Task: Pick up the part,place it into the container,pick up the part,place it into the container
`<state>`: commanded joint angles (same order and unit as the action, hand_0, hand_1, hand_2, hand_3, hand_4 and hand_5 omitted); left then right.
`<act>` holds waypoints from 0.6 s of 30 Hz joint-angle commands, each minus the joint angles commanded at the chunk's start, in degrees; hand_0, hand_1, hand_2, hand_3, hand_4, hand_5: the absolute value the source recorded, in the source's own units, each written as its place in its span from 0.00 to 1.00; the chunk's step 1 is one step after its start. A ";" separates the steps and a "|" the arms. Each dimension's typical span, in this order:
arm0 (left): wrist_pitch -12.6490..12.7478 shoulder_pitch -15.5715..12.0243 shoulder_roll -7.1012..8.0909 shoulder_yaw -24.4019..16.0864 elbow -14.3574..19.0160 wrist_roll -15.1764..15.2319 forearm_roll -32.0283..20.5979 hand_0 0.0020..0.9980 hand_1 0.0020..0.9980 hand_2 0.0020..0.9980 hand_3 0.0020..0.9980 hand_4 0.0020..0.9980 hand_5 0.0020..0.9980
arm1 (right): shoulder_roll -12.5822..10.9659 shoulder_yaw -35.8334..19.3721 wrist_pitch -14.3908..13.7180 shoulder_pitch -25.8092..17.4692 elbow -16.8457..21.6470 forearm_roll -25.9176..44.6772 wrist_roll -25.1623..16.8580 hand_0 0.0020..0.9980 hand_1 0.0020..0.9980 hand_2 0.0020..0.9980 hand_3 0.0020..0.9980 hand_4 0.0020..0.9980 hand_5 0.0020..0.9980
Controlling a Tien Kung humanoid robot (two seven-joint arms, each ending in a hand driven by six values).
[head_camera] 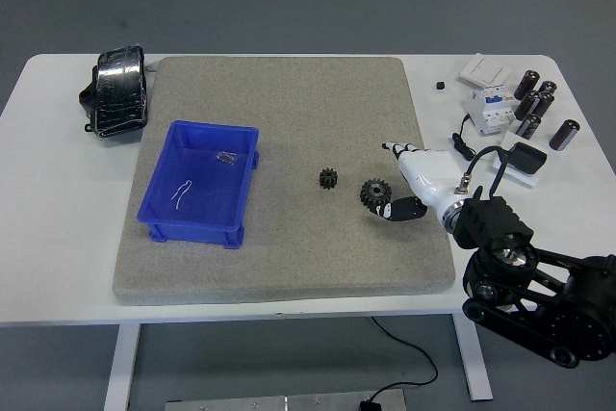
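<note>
Two small black gears lie on the grey felt mat (289,113): a smaller gear (329,179) near the middle and a larger gear (373,192) to its right. My right hand (409,185), white with black finger joints, reaches in from the lower right and sits just right of the larger gear, with a lower finger (397,209) curled close under it. The fingers are spread and hold nothing. The blue bin (246,178) stands on the mat's left side; it holds only small clear plastic scraps. My left arm is out of view.
A black bag-like object (117,90) lies at the table's far left. At the right, off the mat, are a white circuit breaker (488,108), several black cylinders (539,103), a white switch plate (486,69) and a black adapter (525,156).
</note>
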<state>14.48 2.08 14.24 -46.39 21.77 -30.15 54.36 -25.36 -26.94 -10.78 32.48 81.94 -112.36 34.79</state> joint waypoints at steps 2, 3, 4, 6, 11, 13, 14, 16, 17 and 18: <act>0.02 -0.01 0.00 0.00 0.01 -0.01 0.01 0.68 0.67 0.66 0.65 0.75 0.55 | 0.07 0.16 -0.12 0.14 -0.23 0.19 -0.11 0.33 0.65 0.87 0.93 0.94 0.47; 0.04 -0.02 0.00 0.02 0.02 -0.04 0.00 0.68 0.67 0.66 0.65 0.75 0.55 | 0.21 0.54 -0.35 0.40 -0.62 0.52 -0.29 0.33 0.65 0.87 0.93 0.94 0.47; 0.04 -0.02 0.00 0.03 0.03 -0.07 0.02 0.68 0.67 0.66 0.65 0.75 0.55 | 0.39 0.95 -0.53 0.65 -0.95 0.76 -0.39 0.33 0.65 0.87 0.93 0.94 0.47; 0.00 0.01 -0.02 0.06 0.02 -0.05 0.08 0.68 0.67 0.66 0.65 0.75 0.54 | 0.74 1.67 -0.86 1.04 -1.50 1.11 -0.47 0.32 0.61 0.85 0.91 0.94 0.48; -0.04 0.09 0.02 -0.05 0.05 -0.14 0.43 0.68 0.67 0.66 0.65 0.75 0.54 | 1.55 3.70 -1.71 2.18 -3.03 2.01 -0.65 0.31 0.58 0.80 0.88 0.93 0.46; -0.01 0.09 0.05 -0.12 0.10 -0.24 0.56 0.68 0.67 0.66 0.65 0.75 0.54 | 1.71 4.69 -2.17 2.64 -3.76 2.55 -0.94 0.31 0.58 0.80 0.88 0.93 0.46; -0.01 0.10 0.06 -0.14 0.11 -0.27 0.60 0.68 0.67 0.66 0.65 0.75 0.54 | 1.77 5.05 -2.32 2.80 -4.05 2.78 -1.06 0.31 0.58 0.80 0.88 0.93 0.46; 0.02 0.10 0.06 -0.17 0.13 -0.30 0.64 0.68 0.67 0.66 0.65 0.75 0.54 | 1.96 5.87 -2.67 3.13 -4.81 3.32 -1.41 0.31 0.58 0.80 0.88 0.93 0.46; 0.02 0.11 0.05 -0.16 0.14 -0.30 0.64 0.68 0.67 0.66 0.65 0.75 0.54 | 2.04 6.19 -2.81 3.25 -5.12 3.52 -1.55 0.29 0.53 0.73 0.84 0.92 0.45; 0.02 0.12 0.03 -0.15 0.14 -0.29 0.61 0.68 0.67 0.66 0.65 0.75 0.54 | 2.12 6.47 -2.92 3.36 -5.43 3.69 -1.67 0.29 0.53 0.73 0.84 0.92 0.45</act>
<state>14.50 2.20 14.27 -46.54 21.91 -30.44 54.97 -23.24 -20.46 -13.70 35.83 76.52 -108.66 33.11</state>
